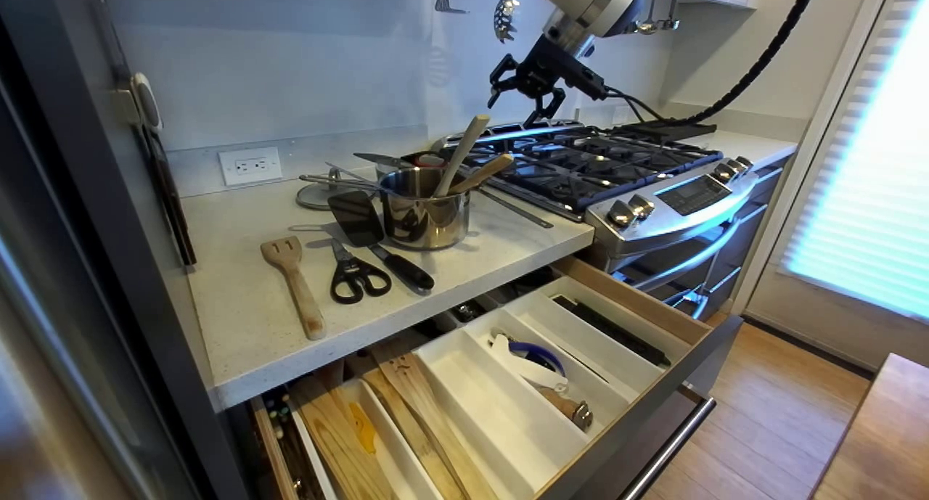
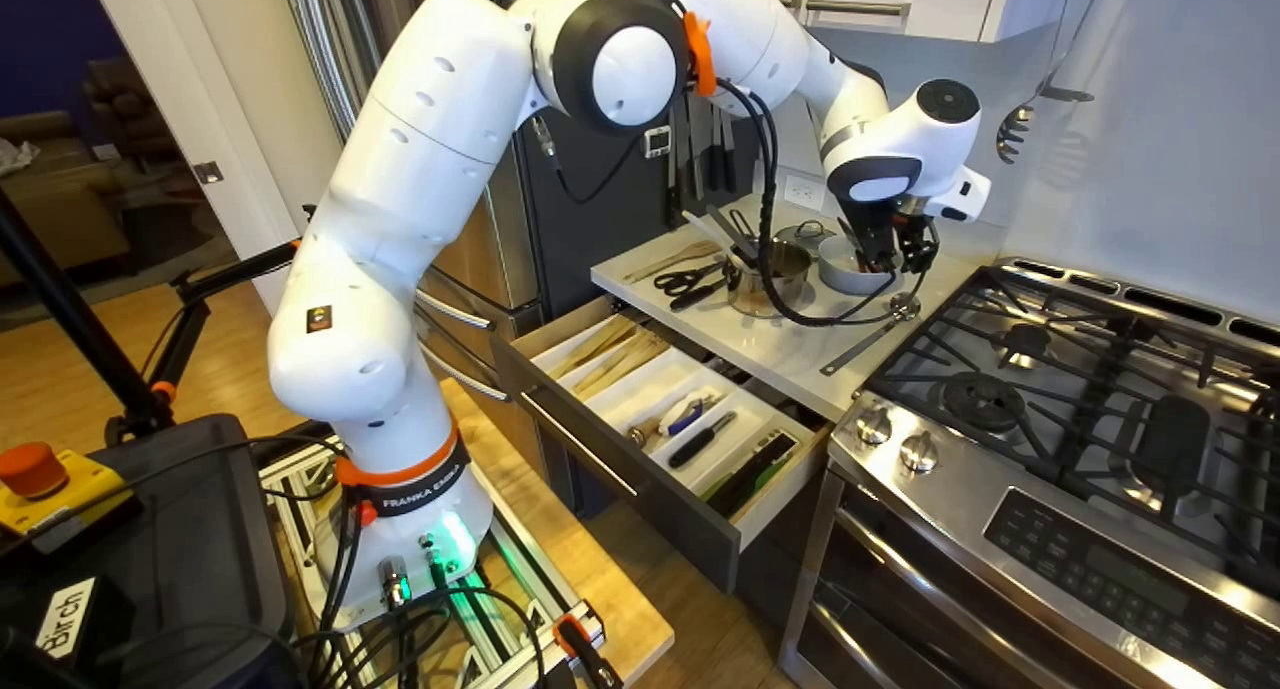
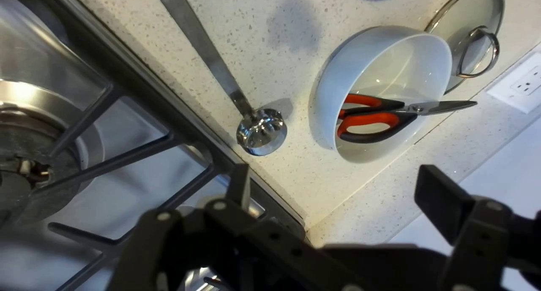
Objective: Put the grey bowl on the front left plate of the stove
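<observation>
The grey bowl (image 3: 386,46) is round, smooth and pale grey-white. It stands upright on the counter near the back wall, with red-handled scissors (image 3: 372,126) inside. It also shows in an exterior view (image 2: 848,269); in the exterior view with the drawer in front, the steel pot mostly hides it. The stove (image 2: 905,439) is stainless steel with black grates. Its front left plate (image 2: 985,401) holds nothing; it also shows in an exterior view (image 1: 562,184). My gripper (image 3: 336,194) is open and empty, above the counter by the stove's back left corner, apart from the bowl.
A metal ladle (image 3: 262,132) lies between bowl and stove. A steel pot (image 1: 428,220) with utensils stands beside the bowl, near a glass lid (image 3: 467,25). A wooden spatula (image 1: 294,282) and black scissors (image 1: 358,276) lie on the counter. A drawer (image 2: 580,439) is open below.
</observation>
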You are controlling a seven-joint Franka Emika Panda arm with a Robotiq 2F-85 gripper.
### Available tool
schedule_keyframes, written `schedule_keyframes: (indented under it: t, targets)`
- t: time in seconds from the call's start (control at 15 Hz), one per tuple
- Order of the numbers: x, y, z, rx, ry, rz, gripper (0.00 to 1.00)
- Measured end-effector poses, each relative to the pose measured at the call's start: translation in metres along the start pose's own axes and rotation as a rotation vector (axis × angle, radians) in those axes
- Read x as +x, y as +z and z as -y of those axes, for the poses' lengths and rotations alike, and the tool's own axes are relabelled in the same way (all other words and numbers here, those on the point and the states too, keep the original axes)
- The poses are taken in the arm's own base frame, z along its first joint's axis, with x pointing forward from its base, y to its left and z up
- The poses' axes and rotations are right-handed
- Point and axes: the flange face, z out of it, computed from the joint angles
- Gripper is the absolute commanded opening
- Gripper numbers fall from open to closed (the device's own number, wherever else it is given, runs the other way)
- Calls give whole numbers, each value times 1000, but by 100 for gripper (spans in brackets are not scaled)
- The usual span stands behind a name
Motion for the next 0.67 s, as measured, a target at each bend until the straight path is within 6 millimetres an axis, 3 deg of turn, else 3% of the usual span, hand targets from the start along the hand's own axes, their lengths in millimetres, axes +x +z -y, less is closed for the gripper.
schedule_keyframes:
  t: [0.2, 0.47, 0.67]
  targets:
    - [-4, 16, 11, 2, 72, 88, 100]
    - [-21, 81, 47, -32, 172, 290, 100]
    - [-26, 114, 58, -155, 260, 338, 100]
